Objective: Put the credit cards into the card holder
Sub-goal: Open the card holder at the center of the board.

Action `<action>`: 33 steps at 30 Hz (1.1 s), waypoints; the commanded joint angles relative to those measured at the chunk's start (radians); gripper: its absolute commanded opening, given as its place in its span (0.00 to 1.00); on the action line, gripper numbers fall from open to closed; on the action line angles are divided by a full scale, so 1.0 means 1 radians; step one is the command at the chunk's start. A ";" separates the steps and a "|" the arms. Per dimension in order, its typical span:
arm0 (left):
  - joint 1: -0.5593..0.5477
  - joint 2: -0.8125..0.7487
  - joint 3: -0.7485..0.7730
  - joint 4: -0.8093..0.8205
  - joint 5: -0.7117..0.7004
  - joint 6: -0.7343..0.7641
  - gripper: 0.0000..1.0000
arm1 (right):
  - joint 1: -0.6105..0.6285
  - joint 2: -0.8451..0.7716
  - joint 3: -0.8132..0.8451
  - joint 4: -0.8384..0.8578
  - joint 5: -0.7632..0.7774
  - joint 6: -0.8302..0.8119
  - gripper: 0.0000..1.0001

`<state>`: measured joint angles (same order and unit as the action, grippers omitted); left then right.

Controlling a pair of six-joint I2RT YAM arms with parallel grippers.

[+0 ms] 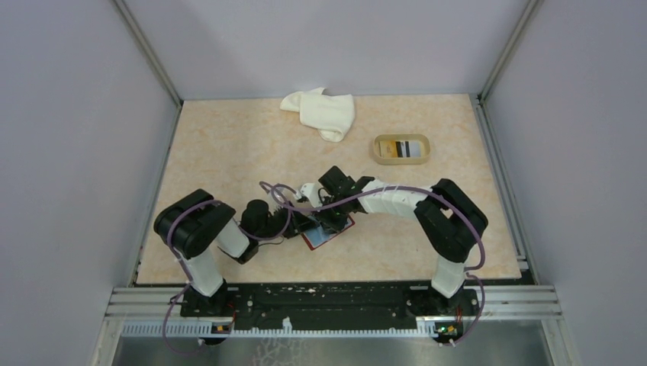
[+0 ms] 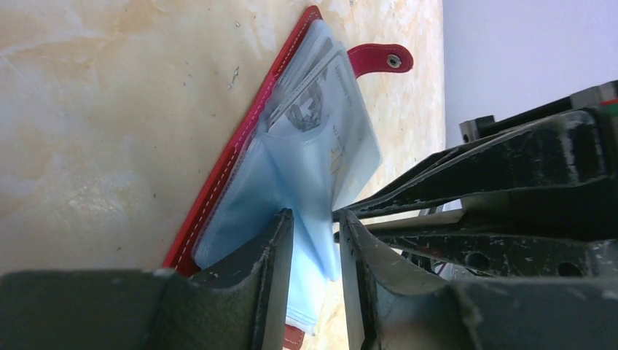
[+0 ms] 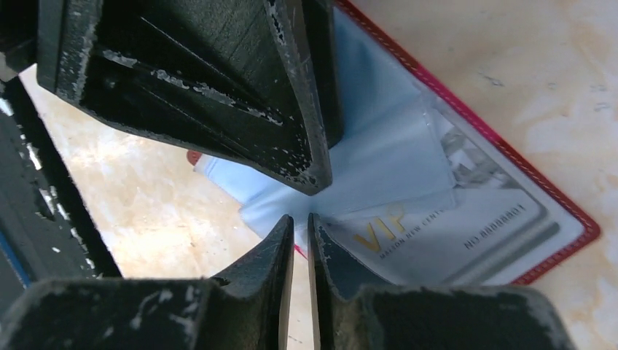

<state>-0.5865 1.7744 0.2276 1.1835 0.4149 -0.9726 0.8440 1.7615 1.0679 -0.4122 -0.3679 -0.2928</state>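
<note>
The card holder lies open mid-surface, a card in its sleeves. Left gripper jaws open around a clear sleeve; right gripper jaws nearly closed on another. The beige tray holds cards.

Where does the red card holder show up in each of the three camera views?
Top view: card holder at centre, under both grippers.
Left wrist view: open, running from bottom centre to top centre, snap tab at top.
Right wrist view: right half, a VIP card inside.
Shared landmark: its blue plastic sleeves.
</note>
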 commanded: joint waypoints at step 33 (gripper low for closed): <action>0.002 -0.741 -0.174 -0.509 -0.177 0.181 0.39 | -0.047 0.163 0.094 0.063 -0.562 0.045 0.29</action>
<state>-0.5865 1.1736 0.0856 0.8299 0.2790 -0.8715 0.7609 1.8862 1.0882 -0.3706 -0.8837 -0.2138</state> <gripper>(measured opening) 0.389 0.293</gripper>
